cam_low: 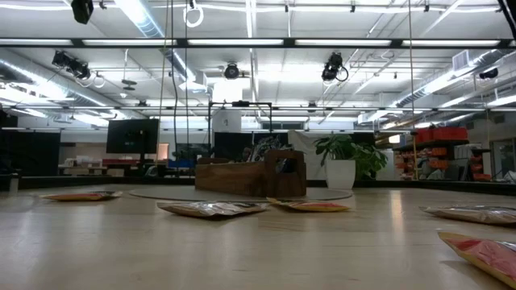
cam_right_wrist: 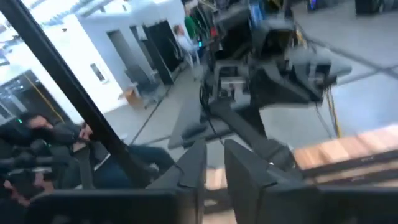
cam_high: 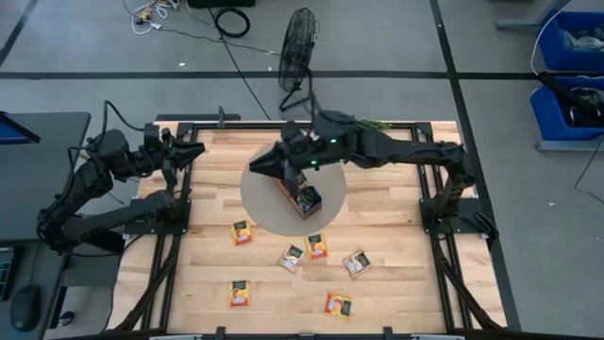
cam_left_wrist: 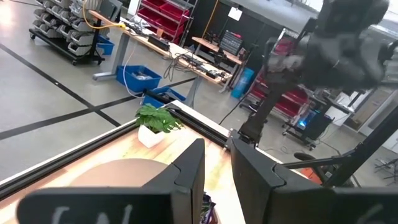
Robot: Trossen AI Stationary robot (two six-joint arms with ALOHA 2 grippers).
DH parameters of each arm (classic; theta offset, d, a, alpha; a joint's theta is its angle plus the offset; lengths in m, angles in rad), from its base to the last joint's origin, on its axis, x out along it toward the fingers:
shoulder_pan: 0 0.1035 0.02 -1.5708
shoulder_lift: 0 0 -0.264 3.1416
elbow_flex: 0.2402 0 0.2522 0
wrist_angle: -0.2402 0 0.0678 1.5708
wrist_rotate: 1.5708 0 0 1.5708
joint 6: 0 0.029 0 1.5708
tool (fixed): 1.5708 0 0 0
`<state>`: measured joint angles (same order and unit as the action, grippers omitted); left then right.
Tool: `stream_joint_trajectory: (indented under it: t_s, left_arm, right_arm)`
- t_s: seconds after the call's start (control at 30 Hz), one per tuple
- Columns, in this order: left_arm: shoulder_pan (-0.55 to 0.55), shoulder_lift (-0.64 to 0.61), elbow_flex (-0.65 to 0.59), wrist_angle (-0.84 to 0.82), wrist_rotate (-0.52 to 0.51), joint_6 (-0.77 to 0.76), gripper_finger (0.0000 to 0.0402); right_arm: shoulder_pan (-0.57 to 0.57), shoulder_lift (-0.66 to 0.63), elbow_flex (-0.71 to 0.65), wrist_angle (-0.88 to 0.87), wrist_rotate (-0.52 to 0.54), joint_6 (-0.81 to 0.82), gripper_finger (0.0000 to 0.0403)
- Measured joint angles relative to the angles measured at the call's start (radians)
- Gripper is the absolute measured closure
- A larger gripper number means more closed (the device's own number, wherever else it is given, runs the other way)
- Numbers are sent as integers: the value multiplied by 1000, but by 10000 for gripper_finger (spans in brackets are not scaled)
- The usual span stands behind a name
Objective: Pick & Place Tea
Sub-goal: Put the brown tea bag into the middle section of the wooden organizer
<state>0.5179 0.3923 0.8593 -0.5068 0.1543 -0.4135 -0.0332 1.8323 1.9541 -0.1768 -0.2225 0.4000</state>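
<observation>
Orange tea sachets lie loose near the bench's front edge, well apart from the wooden tray on the round mat. Right gripper hovers above the mat's left rim, fingers narrow and empty, so it should open before descending squarely. Left gripper waits, narrow, at the left edge.

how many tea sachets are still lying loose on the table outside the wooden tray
6 on the bare table: one left of the round mat, two touching below it, one to their right, and two nearest the front edge. More may sit hidden in the tray.
</observation>
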Motion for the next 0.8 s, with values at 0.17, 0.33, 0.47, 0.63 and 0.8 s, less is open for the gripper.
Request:
stream_joint_trajectory:
  t_s: [0.17, 0.33, 0.47, 0.63, 0.8]
  left_arm:
    - [0, 0, 0, -4, 0, -21, 319]
    - [0, 0, 0, -8, -3, -22, 319]
    - [0, 0, 0, -8, -4, -28, 319]
    - [0, 0, 0, -8, -5, -28, 319]
    - [0, 0, 0, -23, -12, -28, 319]
  right_arm:
    - [2, -95, -154, 140, 10, 11, 357]
    - [2, -265, -533, 573, 37, 138, 358]
    - [2, -399, -776, 663, 60, 231, 358]
    - [31, -576, -1006, 588, 77, 334, 358]
    - [77, -751, -1196, 403, 75, 447, 358]
